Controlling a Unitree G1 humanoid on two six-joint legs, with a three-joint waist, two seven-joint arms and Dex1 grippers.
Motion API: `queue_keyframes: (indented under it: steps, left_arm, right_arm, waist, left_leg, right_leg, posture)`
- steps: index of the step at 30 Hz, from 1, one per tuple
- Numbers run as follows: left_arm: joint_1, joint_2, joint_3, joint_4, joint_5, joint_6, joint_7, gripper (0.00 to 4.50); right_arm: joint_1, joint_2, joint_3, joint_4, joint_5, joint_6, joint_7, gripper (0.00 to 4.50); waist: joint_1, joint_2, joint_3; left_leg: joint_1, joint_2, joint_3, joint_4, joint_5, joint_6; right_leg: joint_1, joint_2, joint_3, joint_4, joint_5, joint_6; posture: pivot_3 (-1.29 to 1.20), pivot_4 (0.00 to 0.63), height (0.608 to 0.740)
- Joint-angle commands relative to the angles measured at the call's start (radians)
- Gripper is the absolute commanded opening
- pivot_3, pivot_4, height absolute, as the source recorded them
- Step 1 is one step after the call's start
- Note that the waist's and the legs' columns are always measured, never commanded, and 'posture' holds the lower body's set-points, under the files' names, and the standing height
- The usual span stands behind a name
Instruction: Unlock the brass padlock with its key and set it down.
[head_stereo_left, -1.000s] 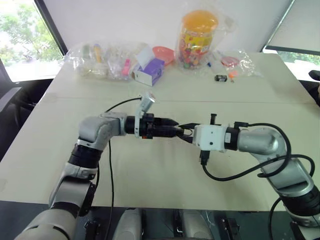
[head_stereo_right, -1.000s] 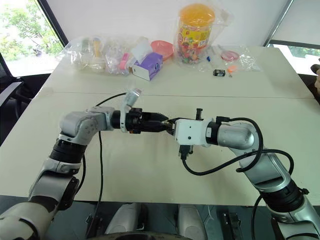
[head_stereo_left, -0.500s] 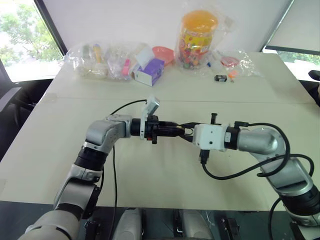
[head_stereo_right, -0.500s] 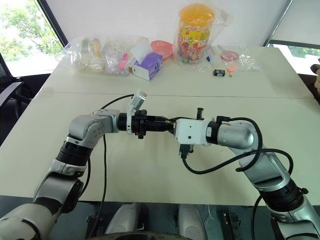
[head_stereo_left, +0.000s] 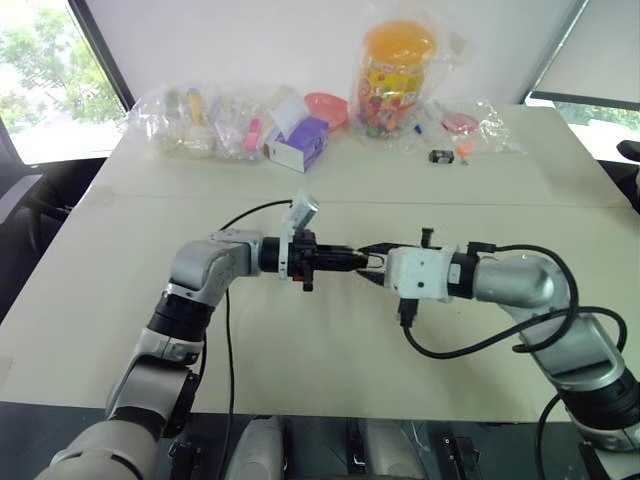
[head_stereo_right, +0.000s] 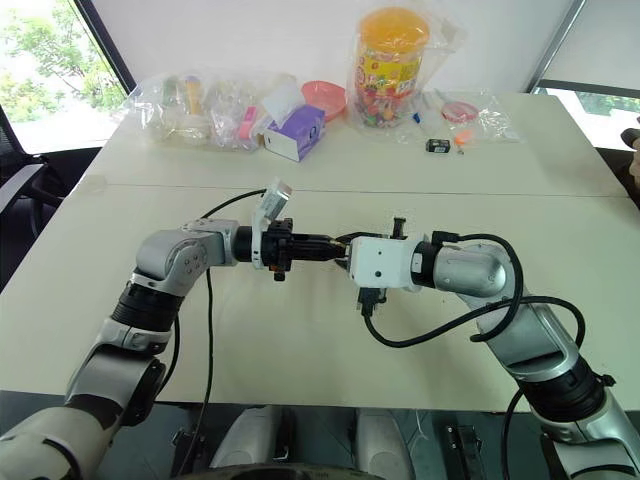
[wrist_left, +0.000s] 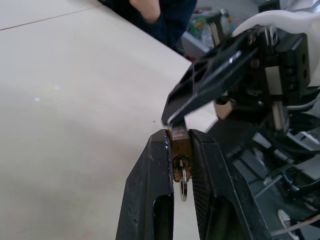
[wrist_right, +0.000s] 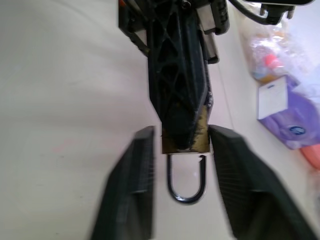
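The brass padlock is pinched between the black fingers of my left gripper, which is shut on its body above the middle of the table. A small silvery ring hangs at its keyhole end; the key itself is hidden. From the other side, my right gripper stands open, one finger on each side of the padlock without pressing it. The dark shackle hangs out with one end free. Both grippers meet tip to tip, left and right.
Along the table's far edge lie clear bags of small items, a purple and white box, a pink bowl, an orange-lidded jar and a small black and orange item. Black cables loop from both wrists.
My left gripper closed on the padlock a moment ago and has kept its hold. The right gripper's fingers have now spread apart off the padlock. The left arm has shifted a little to the right and its wrist has turned; the right arm has hardly moved.
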Motion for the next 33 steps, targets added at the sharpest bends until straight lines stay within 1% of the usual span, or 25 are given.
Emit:
queue_keyframes:
  steps: [1, 2, 3, 5, 6, 9, 14, 15, 20, 25, 33]
  left_arm:
    - [-0.016, 0.014, 0.002, -0.027, 0.01, -0.031, -0.02, 0.0]
    - [-0.015, 0.02, -0.002, -0.026, 0.018, -0.04, -0.027, 0.0]
    - [-0.013, 0.024, -0.004, -0.024, 0.022, -0.047, -0.032, 0.0]
    - [-0.01, 0.034, -0.013, -0.019, 0.034, -0.065, -0.044, 0.0]
    - [-0.01, 0.036, -0.016, -0.018, 0.037, -0.07, -0.048, 0.0]
    - [-0.008, 0.031, -0.016, -0.016, 0.04, -0.077, -0.056, 0.0]
    - [-0.014, 0.019, -0.016, -0.013, 0.037, -0.08, -0.061, 0.0]
    - [-0.014, 0.018, -0.015, -0.014, 0.035, -0.079, -0.061, 0.0]
    - [-0.019, 0.008, -0.001, -0.027, 0.012, -0.058, -0.063, 0.0]
    - [-0.034, 0.008, 0.04, -0.044, -0.058, 0.015, -0.065, 0.0]
    - [-0.025, 0.03, 0.049, -0.088, -0.079, 0.048, -0.073, 0.0]
  right_arm:
    - [0.013, -0.038, -0.057, -0.046, 0.038, 0.029, 0.022, 3.64]
    - [0.019, -0.049, -0.078, -0.049, 0.058, 0.052, 0.03, 4.17]
    - [0.022, -0.058, -0.099, -0.051, 0.079, 0.07, 0.036, 4.44]
    - [0.026, -0.059, -0.15, -0.066, 0.151, 0.128, 0.044, 4.44]
    - [0.026, -0.048, -0.174, -0.076, 0.189, 0.154, 0.041, 4.26]
    - [0.027, -0.019, -0.205, -0.102, 0.273, 0.232, 0.021, 2.88]
    - [0.016, 0.038, -0.186, -0.119, 0.335, 0.319, -0.05, 0.23]
    - [0.013, 0.048, -0.183, -0.122, 0.345, 0.33, -0.062, 0.04]
    - [0.015, 0.069, -0.147, -0.113, 0.347, 0.333, -0.103, 0.04]
    - [0.049, 0.066, -0.126, -0.047, 0.315, 0.276, -0.125, 0.04]
    - [0.096, 0.052, -0.116, 0.047, 0.279, 0.175, -0.127, 0.04]
  waist:
    - [0.001, 0.0, 0.0]
    - [0.002, 0.0, 0.0]
    - [0.003, 0.0, 0.0]
    - [0.003, 0.0, 0.0]
    - [0.003, 0.0, 0.0]
    - [0.003, 0.0, 0.0]
    - [0.002, 0.0, 0.0]
    - [0.002, 0.0, 0.0]
    - [0.002, 0.0, 0.0]
    - [0.002, 0.0, 0.0]
    - [0.002, 0.0, 0.0]
  left_leg:
    - [0.0, 0.0, 0.0, 0.0, 0.0, 0.0]
    - [0.0, 0.0, 0.0, 0.0, 0.0, 0.0]
    - [0.0, 0.0, 0.0, 0.0, 0.0, 0.0]
    - [0.0, 0.0, 0.0, 0.0, 0.0, 0.0]
    - [0.0, 0.0, 0.0, 0.0, 0.0, 0.0]
    - [0.0, 0.0, 0.0, 0.0, 0.0, 0.0]
    - [0.0, 0.0, 0.0, 0.0, 0.0, 0.0]
    - [0.0, 0.0, 0.0, 0.0, 0.0, 0.0]
    - [0.0, 0.0, 0.0, 0.0, 0.0, 0.0]
    - [0.0, 0.0, 0.0, 0.0, 0.0, 0.0]
    - [0.0, 0.0, 0.0, 0.0, 0.0, 0.0]
  right_leg:
    - [0.0, 0.0, 0.0, 0.0, 0.0, 0.0]
    - [0.0, 0.0, 0.0, 0.0, 0.0, 0.0]
    - [0.0, 0.0, 0.0, 0.0, 0.0, 0.0]
    - [0.0, 0.0, 0.0, 0.0, 0.0, 0.0]
    - [0.0, 0.0, 0.0, 0.0, 0.0, 0.0]
    - [0.0, 0.0, 0.0, 0.0, 0.0, 0.0]
    - [0.0, 0.0, 0.0, 0.0, 0.0, 0.0]
    - [0.0, 0.0, 0.0, 0.0, 0.0, 0.0]
    - [0.0, 0.0, 0.0, 0.0, 0.0, 0.0]
    - [0.0, 0.0, 0.0, 0.0, 0.0, 0.0]
    - [0.0, 0.0, 0.0, 0.0, 0.0, 0.0]
  posture:
    - [0.0, 0.15, 0.74]
    - [0.0, 0.15, 0.74]
    - [0.0, 0.15, 0.74]
    - [0.0, 0.15, 0.74]
    - [0.0, 0.15, 0.74]
    - [0.0, 0.15, 0.74]
    - [0.0, 0.15, 0.74]
    - [0.0, 0.15, 0.74]
    - [0.0, 0.15, 0.74]
    - [0.0, 0.15, 0.74]
    - [0.0, 0.15, 0.74]
